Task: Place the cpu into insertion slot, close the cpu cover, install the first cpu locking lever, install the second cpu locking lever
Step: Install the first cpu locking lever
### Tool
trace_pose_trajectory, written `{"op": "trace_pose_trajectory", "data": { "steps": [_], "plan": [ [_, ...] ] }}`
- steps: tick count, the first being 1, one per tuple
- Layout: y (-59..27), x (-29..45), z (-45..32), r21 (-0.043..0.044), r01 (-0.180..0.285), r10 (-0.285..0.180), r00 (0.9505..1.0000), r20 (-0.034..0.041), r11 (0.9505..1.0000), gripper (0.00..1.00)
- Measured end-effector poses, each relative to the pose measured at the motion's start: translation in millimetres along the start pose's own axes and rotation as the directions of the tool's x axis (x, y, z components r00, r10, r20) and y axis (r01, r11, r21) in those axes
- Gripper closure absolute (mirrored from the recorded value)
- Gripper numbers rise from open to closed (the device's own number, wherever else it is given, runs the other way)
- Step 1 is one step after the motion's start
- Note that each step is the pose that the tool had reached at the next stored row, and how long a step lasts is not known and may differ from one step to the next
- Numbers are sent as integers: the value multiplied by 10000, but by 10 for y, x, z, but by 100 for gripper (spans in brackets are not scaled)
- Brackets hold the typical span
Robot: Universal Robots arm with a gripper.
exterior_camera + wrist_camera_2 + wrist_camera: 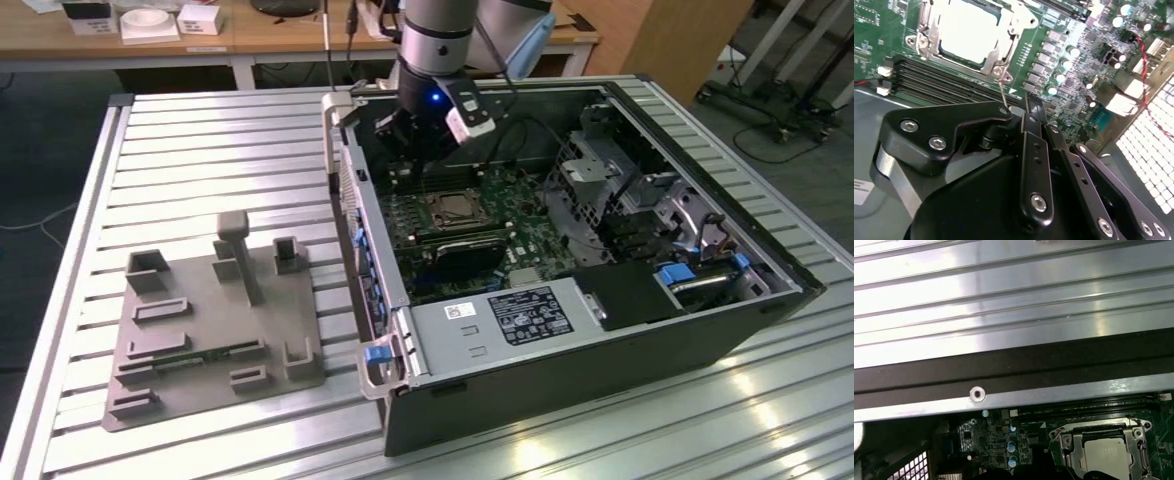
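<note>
the exterior view looks down from high, at a slant, on the table (pixel 200 130), the open case (pixel 601 350) and the arm (pixel 441 40). the second wrist view looks from near, past the claw (pixel 1030 107), down on the board (pixel 1064 45). the first wrist view, also near, faces the case rim and the table beyond it. all three views share the cpu (pixel 458 208).
</note>
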State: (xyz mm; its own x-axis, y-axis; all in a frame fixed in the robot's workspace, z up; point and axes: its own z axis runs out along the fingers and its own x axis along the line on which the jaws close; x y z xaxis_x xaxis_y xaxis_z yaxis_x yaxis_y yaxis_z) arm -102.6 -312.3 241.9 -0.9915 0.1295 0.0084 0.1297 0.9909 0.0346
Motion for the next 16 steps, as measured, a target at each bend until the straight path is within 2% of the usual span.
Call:
{"op": "trace_pose_trajectory", "data": {
  "steps": [6, 9, 12, 16],
  "plan": [
    [17, -112, 2, 2, 46, -46, 10000, -2, 10000, 90],
    [17, -113, 2, -2, 176, -176, 9998, -6, 9998, 90],
    [17, -109, 3, 0, 543, -543, 9985, -18, 9985, 90],
    [-2, -64, 2, 1, 613, -613, 9981, -22, 9981, 90]
  ]
}}
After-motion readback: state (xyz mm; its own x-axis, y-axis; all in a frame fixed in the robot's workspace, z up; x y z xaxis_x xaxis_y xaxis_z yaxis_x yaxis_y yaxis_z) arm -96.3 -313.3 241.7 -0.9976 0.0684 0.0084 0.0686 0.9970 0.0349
